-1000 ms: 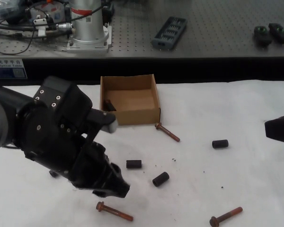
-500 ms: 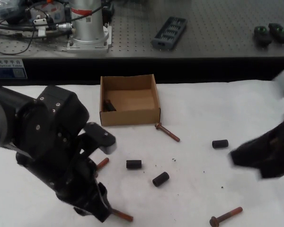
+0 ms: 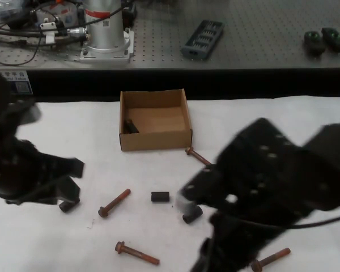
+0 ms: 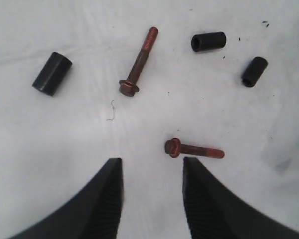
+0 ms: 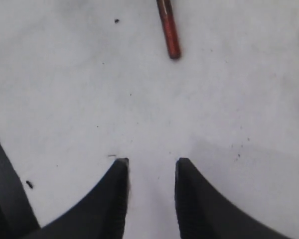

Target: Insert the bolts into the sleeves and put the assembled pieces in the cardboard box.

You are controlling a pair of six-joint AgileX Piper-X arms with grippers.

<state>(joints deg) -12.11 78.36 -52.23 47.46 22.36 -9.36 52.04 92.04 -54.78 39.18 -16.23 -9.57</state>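
- Handling is judged as follows: bolts are taken to be stiff, dense metal, apt to roll on the white cloth (image 3: 272,130); hold is best taken mid-shank, across the axis; sleeves are taken to be light, rigid and smooth, best pinched across the body so that the bore is left free.
- Near bolt (image 4: 193,149) is seen just ahead of the left gripper (image 4: 152,194), lying crosswise to it; it is rust-brown with a flanged hex head; far bolt (image 4: 138,62) lies farther ahead, roughly lengthwise.
- Black sleeves are seen beyond the bolts: side sleeve (image 4: 52,73) off to one flank; open-ended sleeve (image 4: 208,41) and small sleeve (image 4: 253,71) off to the other.
- Left gripper's fingers are spread; nothing is held.
- Right gripper (image 5: 150,189) is likewise spread and empty; bolt shank (image 5: 169,30) is seen well ahead of it.
- Cardboard box (image 3: 156,139) is set beyond both arms, open-topped; dark piece (image 3: 130,126) lies inside.
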